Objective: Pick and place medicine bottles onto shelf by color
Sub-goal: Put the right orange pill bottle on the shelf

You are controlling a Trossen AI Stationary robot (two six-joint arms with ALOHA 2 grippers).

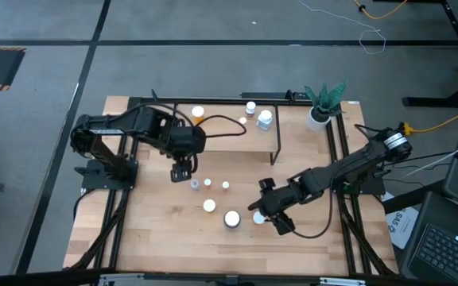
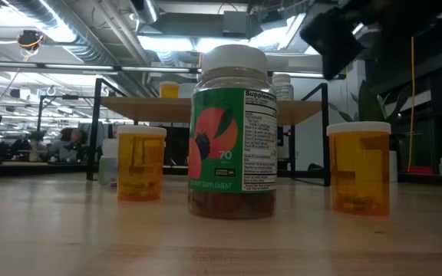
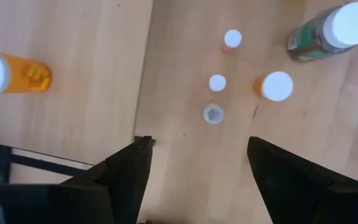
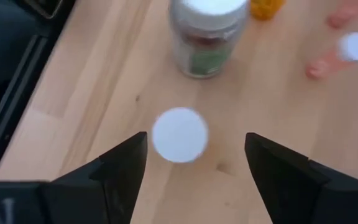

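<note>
Several white-capped medicine bottles stand on the table: a large green-labelled one [image 1: 232, 218], an orange one [image 1: 209, 206], another orange one [image 1: 258, 217] and three small ones [image 1: 208, 183]. The shelf [image 1: 248, 133] stands at the far middle and carries an orange bottle [image 1: 198, 114] and two white ones [image 1: 265, 119]. My left gripper [image 1: 183, 171] is open and empty above the table by the shelf's near edge, over the small bottles [image 3: 213, 114]. My right gripper [image 1: 267, 209] is open above the orange bottle's white cap [image 4: 179, 135], one finger on either side, apart from it.
A white pot with a green plant [image 1: 322, 107] stands at the table's far right corner. The shelf's black legs [image 1: 277, 147] stand near the small bottles. The large bottle [image 4: 207, 31] stands close beside the right gripper. Bare tabletop [image 1: 157, 238] lies along the near edge.
</note>
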